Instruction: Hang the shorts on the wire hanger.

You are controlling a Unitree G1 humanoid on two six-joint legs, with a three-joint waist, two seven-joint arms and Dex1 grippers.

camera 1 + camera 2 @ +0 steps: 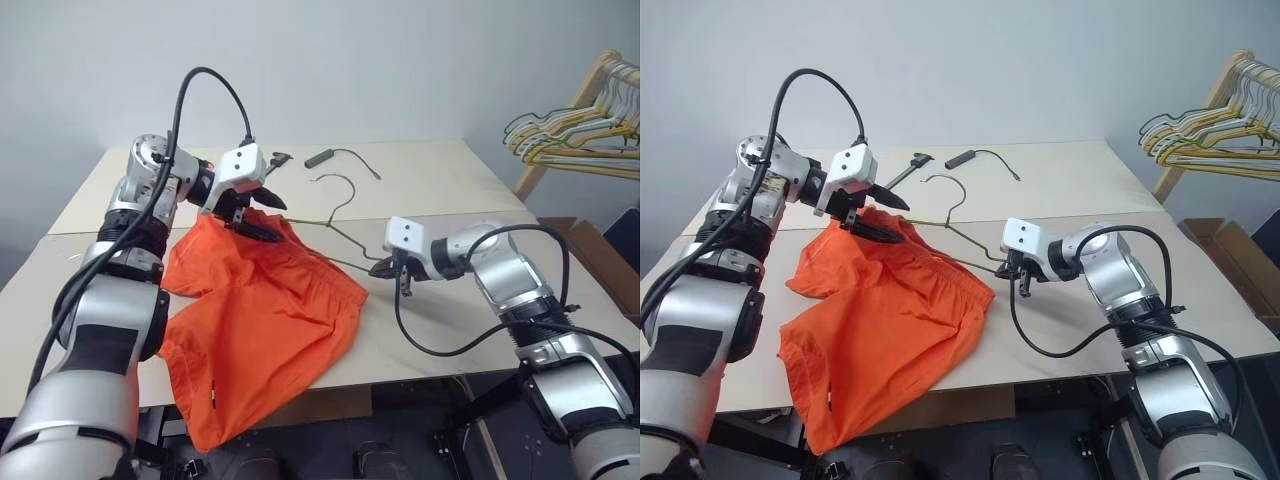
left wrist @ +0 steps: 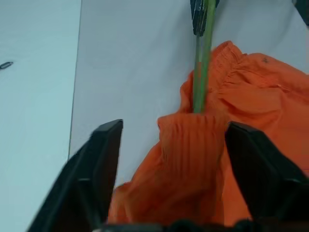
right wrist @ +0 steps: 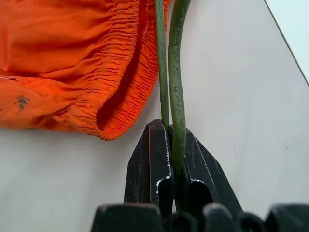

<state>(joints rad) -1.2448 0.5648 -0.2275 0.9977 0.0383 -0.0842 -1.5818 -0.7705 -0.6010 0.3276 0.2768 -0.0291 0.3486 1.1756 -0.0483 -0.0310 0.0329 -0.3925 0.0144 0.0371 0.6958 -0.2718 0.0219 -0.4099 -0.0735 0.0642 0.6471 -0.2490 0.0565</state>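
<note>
The shorts [image 1: 262, 320] lie nearest, one orange leg spilling over the near edge of the table [image 1: 430, 345] while the gathered waistband is lifted at the far end. That raised end sits between the fingers of the left gripper [image 1: 252, 210], which stand apart on either side of a bunched fold; they are open and not yet pinching it. The wire hanger [image 1: 330, 232] runs into the fabric just there, one arm of its frame already inside the waistband, presumably so the cloth can be drawn along the wire.

The right gripper [image 1: 385, 268] is clamped tight on the hanger's opposite corner, just beside the edge of the waistband, and appears to be holding the frame steady off the table. The hook points away towards the far side, where a black cable [image 1: 342, 156] lies well apart. Bunched hangers [image 1: 575, 135] hang on a wooden rack beyond the right gripper.
</note>
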